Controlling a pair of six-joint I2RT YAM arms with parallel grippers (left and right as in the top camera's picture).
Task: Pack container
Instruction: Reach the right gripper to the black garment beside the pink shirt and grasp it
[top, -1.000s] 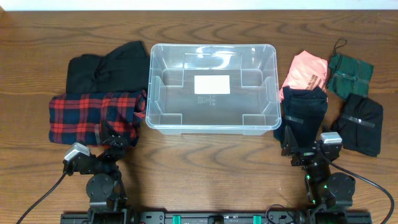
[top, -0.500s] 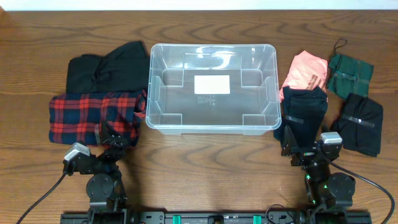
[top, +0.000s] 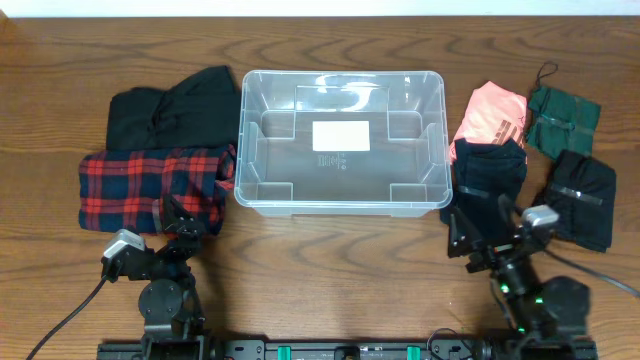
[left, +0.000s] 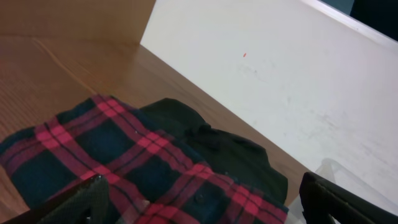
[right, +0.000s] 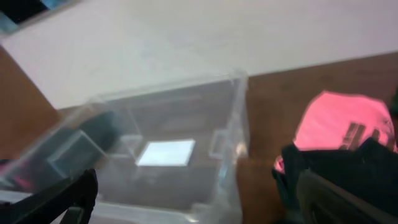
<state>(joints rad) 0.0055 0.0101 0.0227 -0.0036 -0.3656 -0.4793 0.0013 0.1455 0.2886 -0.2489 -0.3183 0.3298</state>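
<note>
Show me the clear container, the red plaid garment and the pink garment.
container (top: 340, 200), overhead view, near wall.
red plaid garment (top: 150, 185), overhead view, middle of the cloth.
pink garment (top: 492, 115), overhead view, middle of the cloth.

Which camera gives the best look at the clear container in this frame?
Overhead: the whole container shows, rim to rim, empty, with its white label on the base. The right wrist view shows it blurred, from the side, partly cut off. The left wrist view catches only a corner of its rim.

Dark grained wooden table (top: 330, 250); plain white wall (left: 267, 81) along far edge; even light.
</note>
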